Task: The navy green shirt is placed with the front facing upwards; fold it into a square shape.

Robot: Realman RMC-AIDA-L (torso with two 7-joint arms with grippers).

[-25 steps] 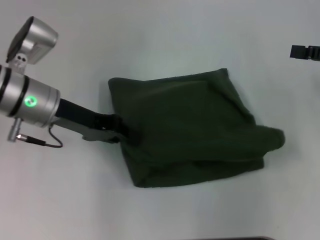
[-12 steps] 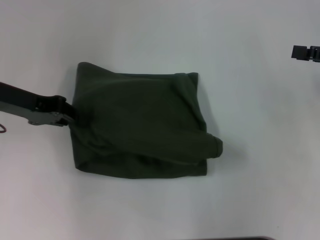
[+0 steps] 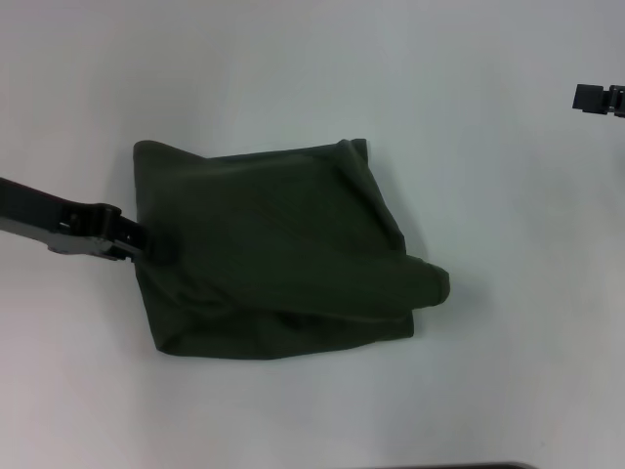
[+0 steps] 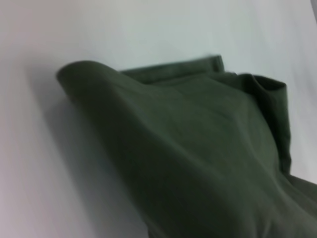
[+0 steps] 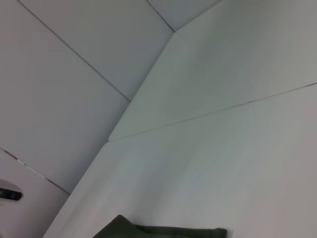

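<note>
Since half a second ago the left gripper has turned the navy green shirt slightly, fingers clamped on its left edge. Shirt lies folded mid-table; right gripper parked far right, fingers' state unclear.

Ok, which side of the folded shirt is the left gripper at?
The left gripper is at the navy green shirt's left edge, about halfway along it. The opposite edge has a rounded bulge sticking out; the right gripper is parked far off.
</note>
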